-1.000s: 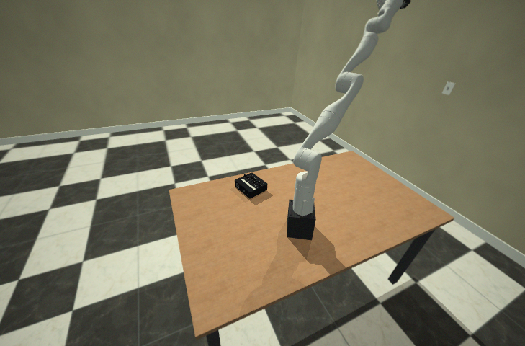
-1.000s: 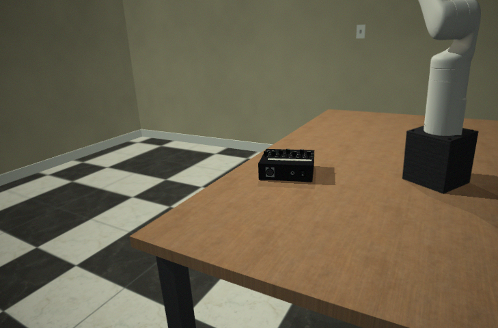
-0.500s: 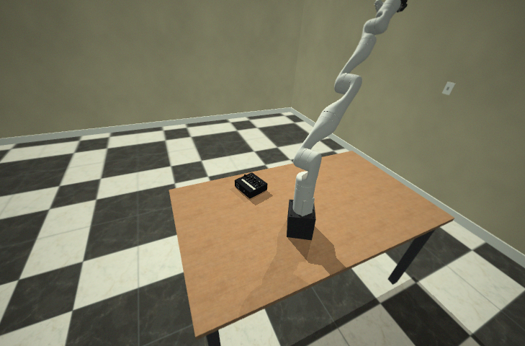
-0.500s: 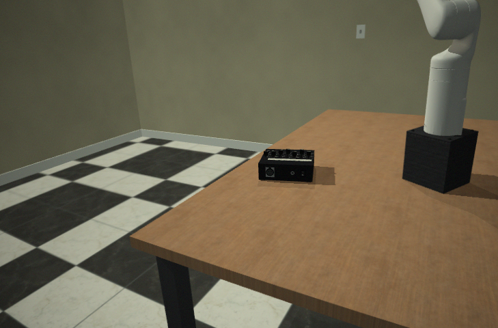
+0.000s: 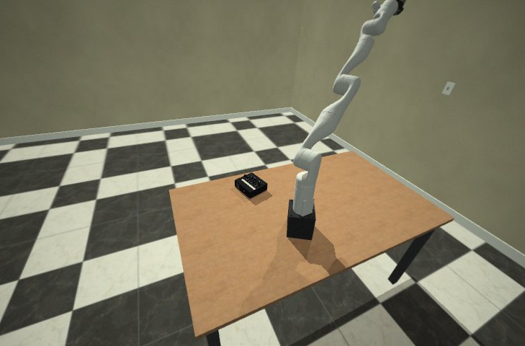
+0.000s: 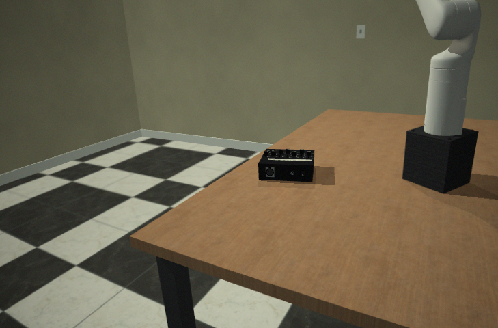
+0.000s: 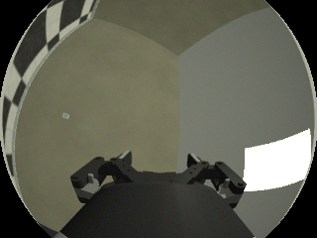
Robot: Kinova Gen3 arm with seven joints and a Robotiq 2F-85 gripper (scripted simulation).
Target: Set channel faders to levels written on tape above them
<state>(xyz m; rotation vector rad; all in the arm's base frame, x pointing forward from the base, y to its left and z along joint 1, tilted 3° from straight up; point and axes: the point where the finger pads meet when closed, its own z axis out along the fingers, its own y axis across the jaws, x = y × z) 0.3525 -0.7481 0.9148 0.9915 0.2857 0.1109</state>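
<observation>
The lighting desk (image 5: 250,184) is a small black box that stands on its feet near the far left edge of the wooden table. In the exterior view the lighting desk (image 6: 286,165) shows its back panel with sockets, a white tape strip and a row of fader caps on top. The levels on the tape and the fader positions are too small to read. My arm (image 5: 344,87) stretches high above the table, far from the desk. My gripper (image 7: 159,159) is open and empty in the wrist view and faces the walls and ceiling.
The arm's black base block (image 5: 300,224) stands mid-table, to the right of the desk, and also shows in the exterior view (image 6: 439,159). The table edge (image 6: 203,266) runs close to the desk's left side. A wall socket (image 5: 448,87) is on the right wall.
</observation>
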